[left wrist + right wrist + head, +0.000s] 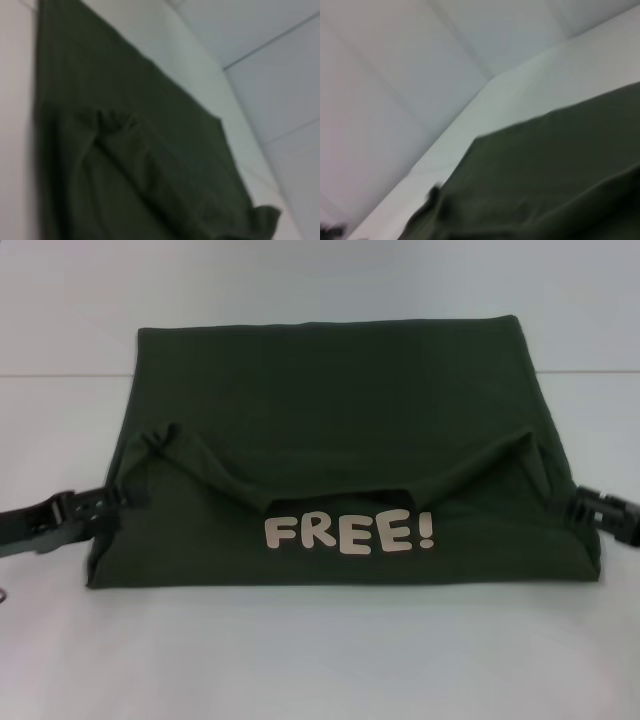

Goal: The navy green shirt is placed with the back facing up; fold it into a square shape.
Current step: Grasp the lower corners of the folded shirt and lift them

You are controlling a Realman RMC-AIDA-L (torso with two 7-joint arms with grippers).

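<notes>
The navy green shirt (pixel 330 410) lies on the white table (pixel 320 660). Its near part is folded over, so the cream "FREE!" lettering (pixel 350 533) faces up near the front edge. The folded flap sags in the middle and rises at both side corners. My left gripper (pixel 112 500) moves open above the shirt's left edge. My right gripper (pixel 578 508) moves the same way at the right edge. The shirt also fills much of the left wrist view (pixel 125 165) and the right wrist view (pixel 560 170).
White table surface runs around the shirt on all sides, with a wide strip in front. A faint seam line (pixel 60 373) crosses the table just in front of the shirt's far corners.
</notes>
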